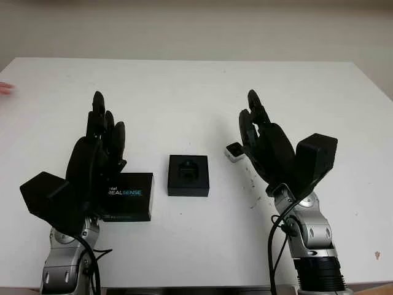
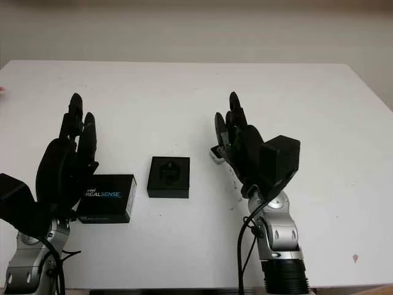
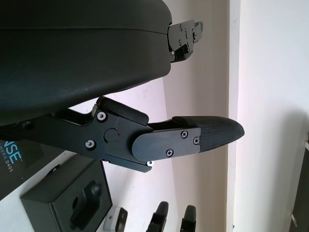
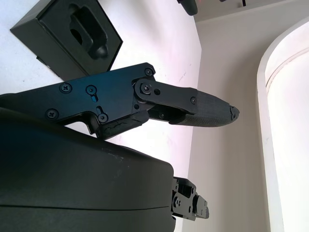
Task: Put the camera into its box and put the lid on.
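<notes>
both hands open, raised over table. camera (image 1: 234, 151) on table just beside right hand (image 1: 261, 138), apart from open box (image 1: 188, 175). lid (image 1: 126, 196) beside left hand (image 1: 98, 147). risk: right hand knocks small camera away on approach.

Bare table (image 1: 184, 98) lies around the open box (image 1: 188, 175), flanked by lid (image 1: 126, 196) and camera (image 1: 234, 151).

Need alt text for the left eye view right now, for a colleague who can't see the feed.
On a white table, an open black box sits at the centre, with its printed lid to its left, beside the open left hand. The small white camera lies right of the box, at the open right hand.
</notes>
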